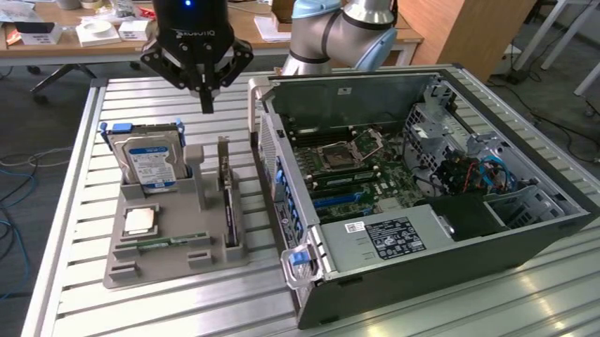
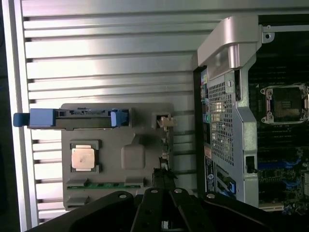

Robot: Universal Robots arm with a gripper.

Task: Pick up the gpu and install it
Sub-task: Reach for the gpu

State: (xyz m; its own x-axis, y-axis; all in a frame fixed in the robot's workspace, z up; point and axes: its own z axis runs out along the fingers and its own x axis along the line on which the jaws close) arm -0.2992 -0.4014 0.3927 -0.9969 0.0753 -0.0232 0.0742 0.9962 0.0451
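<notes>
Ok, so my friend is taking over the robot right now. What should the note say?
End effector: shut, holding nothing, above the graphics card in the gray holder.
Graphics card: standing on edge in its slot in the holder, next to the hard drive. It is not gripped.
Computer case: open, on the exterior view's right of the holder.
Done: nothing to see yet.
Left: picking up the card and fitting it in the computer.

Slatted metal table (image 1: 75, 295) bears a grey holder (image 1: 154, 274) and open computer case (image 1: 422, 281).
</notes>
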